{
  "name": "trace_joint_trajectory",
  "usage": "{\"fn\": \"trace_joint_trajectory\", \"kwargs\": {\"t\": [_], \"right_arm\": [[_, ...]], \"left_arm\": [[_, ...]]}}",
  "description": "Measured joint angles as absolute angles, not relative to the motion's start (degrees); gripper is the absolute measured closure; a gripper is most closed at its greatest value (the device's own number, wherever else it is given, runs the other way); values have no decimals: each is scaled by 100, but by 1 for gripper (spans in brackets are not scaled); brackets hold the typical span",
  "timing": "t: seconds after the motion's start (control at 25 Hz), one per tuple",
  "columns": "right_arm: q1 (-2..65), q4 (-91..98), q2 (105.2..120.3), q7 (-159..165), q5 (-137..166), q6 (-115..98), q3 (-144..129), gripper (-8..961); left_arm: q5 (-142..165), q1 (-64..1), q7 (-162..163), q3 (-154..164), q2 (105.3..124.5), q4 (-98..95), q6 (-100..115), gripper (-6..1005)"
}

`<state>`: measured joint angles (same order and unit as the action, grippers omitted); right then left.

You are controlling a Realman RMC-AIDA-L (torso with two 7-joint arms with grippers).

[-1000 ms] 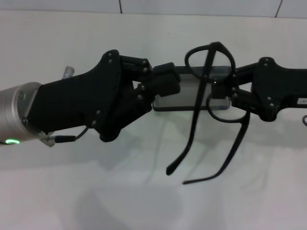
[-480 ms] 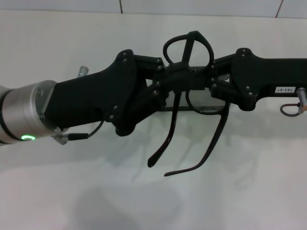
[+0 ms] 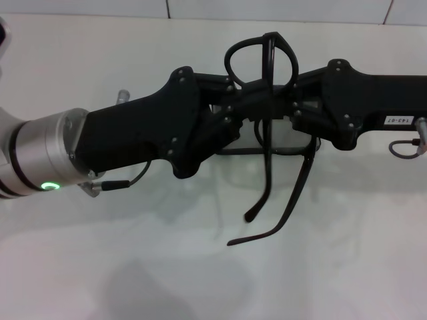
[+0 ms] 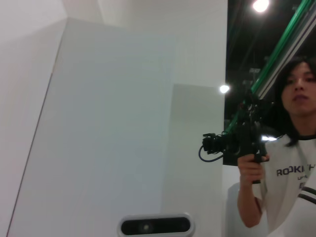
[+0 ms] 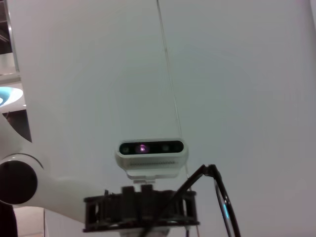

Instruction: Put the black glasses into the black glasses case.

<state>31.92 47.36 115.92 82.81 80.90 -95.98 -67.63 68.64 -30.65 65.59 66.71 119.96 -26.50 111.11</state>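
The black glasses hang in the air at the middle of the head view, lenses up and both temple arms pointing down and open. My right gripper reaches in from the right and is shut on the frame by the lenses. My left gripper comes from the left with its fingers together, its tip against the frame beside the nearer temple. The black glasses case lies on the table under both grippers, mostly hidden. The thin frame also shows in the right wrist view.
The white table runs to a tiled wall at the back. In the left wrist view a person stands off to one side holding a hand-held device. The robot's left wrist camera shows in the right wrist view.
The right gripper carried the glasses left and up, then held. The left gripper advanced to the right to meet the frame. One temple arm has swung inward, closer to the other.
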Motion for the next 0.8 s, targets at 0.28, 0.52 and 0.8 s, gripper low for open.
{"fn": "trace_joint_trajectory", "kwargs": {"t": [0.28,0.52,0.8], "right_arm": [[3278,4626,11600,8274,8074,-9632,-6804,828],[3351,4474,11602,8221,8007,-9637,-6848,827],[3366,4447,11611,8212,7967,-9650,-6876,825]], "left_arm": [[6865,-3068,6512,6671,12012,-2625,11009,928],[6864,-3077,6482,6671,12021,-2560,10916,928],[6825,-3074,6420,6669,12024,-2432,10884,928]]}}
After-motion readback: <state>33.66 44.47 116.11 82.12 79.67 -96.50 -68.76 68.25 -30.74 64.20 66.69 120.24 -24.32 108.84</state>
